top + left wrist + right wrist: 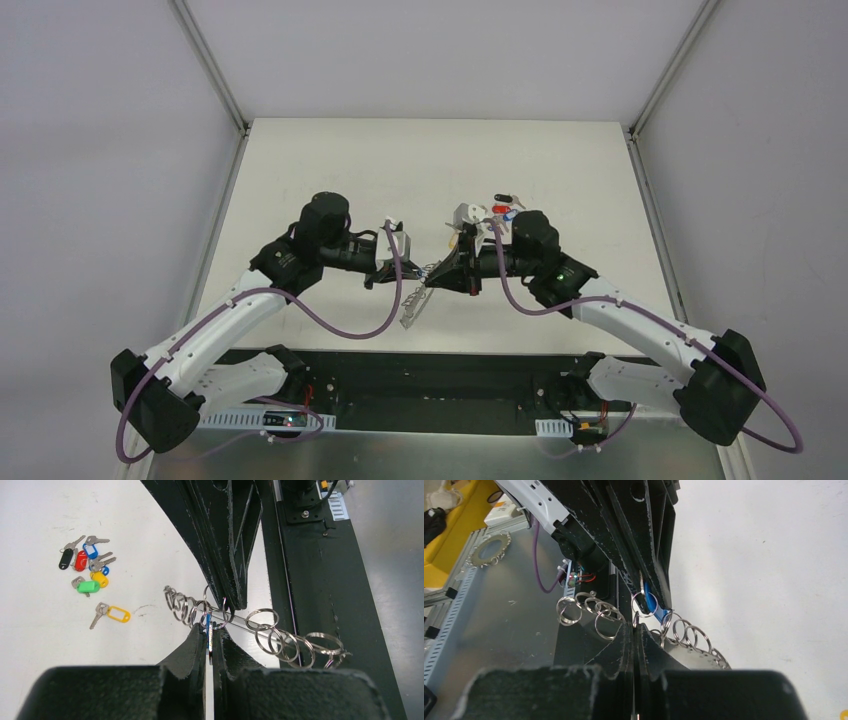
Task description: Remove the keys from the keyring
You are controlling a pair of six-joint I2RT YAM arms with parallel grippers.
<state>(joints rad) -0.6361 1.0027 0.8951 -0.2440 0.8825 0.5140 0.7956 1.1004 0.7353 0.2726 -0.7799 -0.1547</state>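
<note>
Already a good share of the work looks done. At the upper left of the left wrist view, a cluster of keys point(87, 562) with black, red, blue, yellow and green tags lies loose on the table point(40, 645). A yellow-tagged key point(112, 613) lies just below and right of them.

At the centre, the left gripper point(210, 632) is closed on a thin blue piece point(207, 625), by my judgement the tag of a key on the loop. The keyring point(245, 621) is held up off the table between the two arms. The right gripper point(232, 602) comes down from the top of the frame, its jaws pinched shut on the bar.

Further right, the split rings point(280, 640) strung along the keyring appear to carry no keys. So the blue one seems to be the main item left, though I cannot rule out others hidden behind the fingers.
</note>
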